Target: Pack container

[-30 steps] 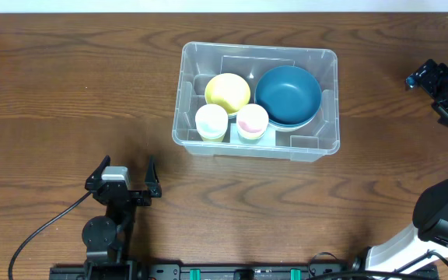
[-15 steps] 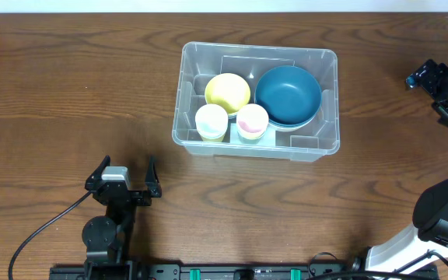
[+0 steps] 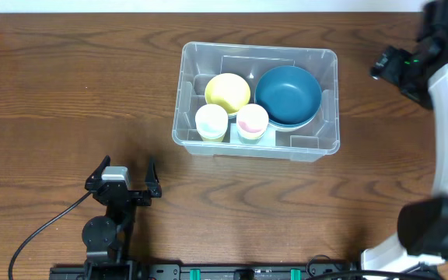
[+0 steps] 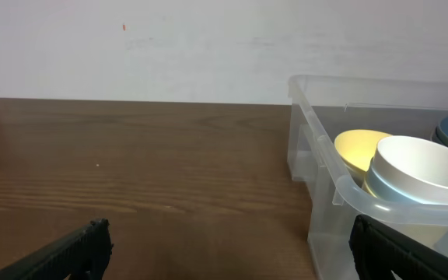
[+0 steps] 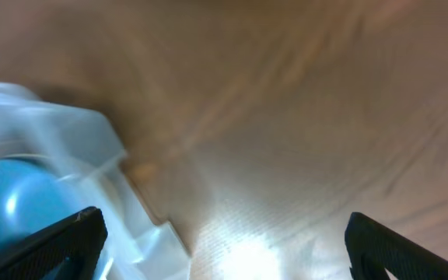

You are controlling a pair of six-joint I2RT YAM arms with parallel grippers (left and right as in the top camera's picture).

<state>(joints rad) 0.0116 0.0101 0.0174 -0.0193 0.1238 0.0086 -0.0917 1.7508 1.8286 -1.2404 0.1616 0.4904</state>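
Two cups [image 3: 211,121], yellow bowl [image 3: 227,92], blue bowl [image 3: 288,95], inside container [image 3: 317,147]

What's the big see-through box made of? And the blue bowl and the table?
The container looks like clear, smooth plastic: the table shows through its walls. The blue bowl seems to be matte plastic, maybe ceramic; its even colour leaves that open. The table looks like dark wood or wood-look laminate, judging by its grain.
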